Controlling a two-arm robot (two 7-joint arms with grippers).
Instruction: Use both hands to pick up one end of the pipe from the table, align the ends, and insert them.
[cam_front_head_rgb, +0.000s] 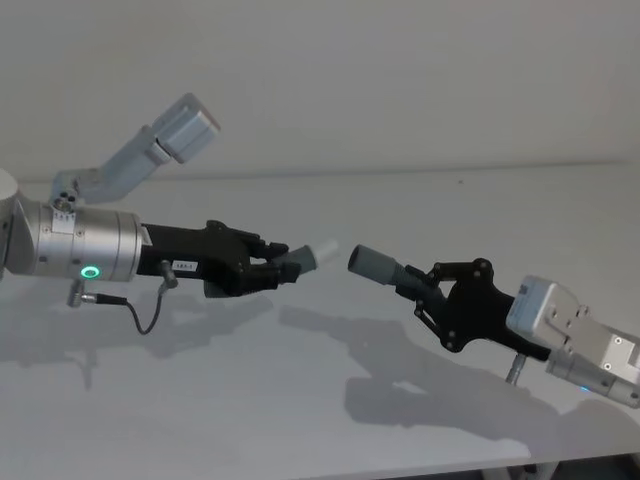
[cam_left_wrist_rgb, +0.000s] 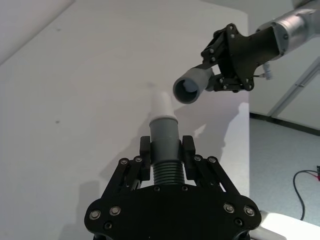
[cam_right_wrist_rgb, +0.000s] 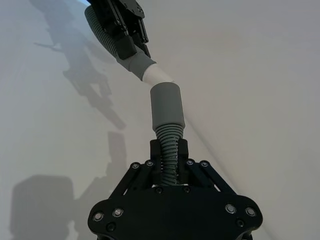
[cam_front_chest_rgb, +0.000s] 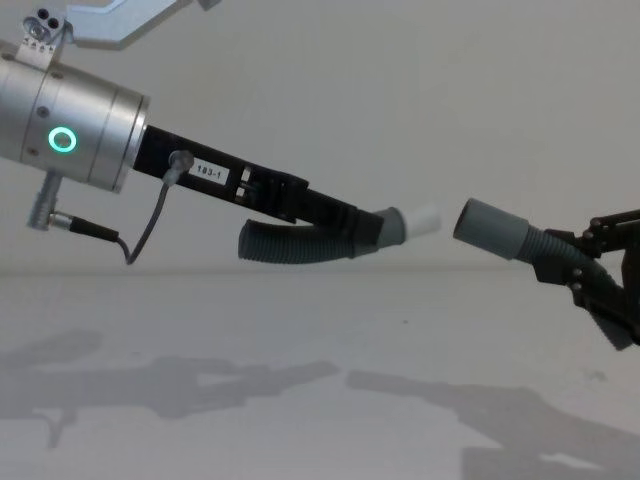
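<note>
The narrow white tip (cam_front_chest_rgb: 425, 219) and the wider open socket cuff (cam_front_chest_rgb: 492, 229) face each other in mid-air, near but not touching, well above the white surface (cam_front_head_rgb: 300, 400), where only their shadows lie. The tip lies to the robot's left of the socket's mouth and at about the same height in the chest view. Each end rises a little toward the gap, so the two long axes appear to meet at a shallow peak rather than run in one line. In the left wrist view the socket's dark round mouth sits off to one side of the line the tip points along. The next move therefore seems to need a small levelling and sideways correction before the ends are pushed together. The tip is smooth, hard-looking and slightly tapered, stepping up to a smooth grey collar. The socket is a plain matte grey cylinder, hollow at its mouth. Behind each cuff the hose turns ribbed and dark grey. The left hose piece (cam_front_chest_rgb: 290, 243) curves down and back under its holder, so it is probably flexible, and the right hose piece (cam_right_wrist_rgb: 168, 134) runs fairly straight. The left tool (cam_left_wrist_rgb: 165, 150) is clamped on the collar just ahead of the ribs, and the right tool (cam_right_wrist_rgb: 169, 150) is clamped on the ribs just behind the socket. Neither is clearly nearer the gap.
</note>
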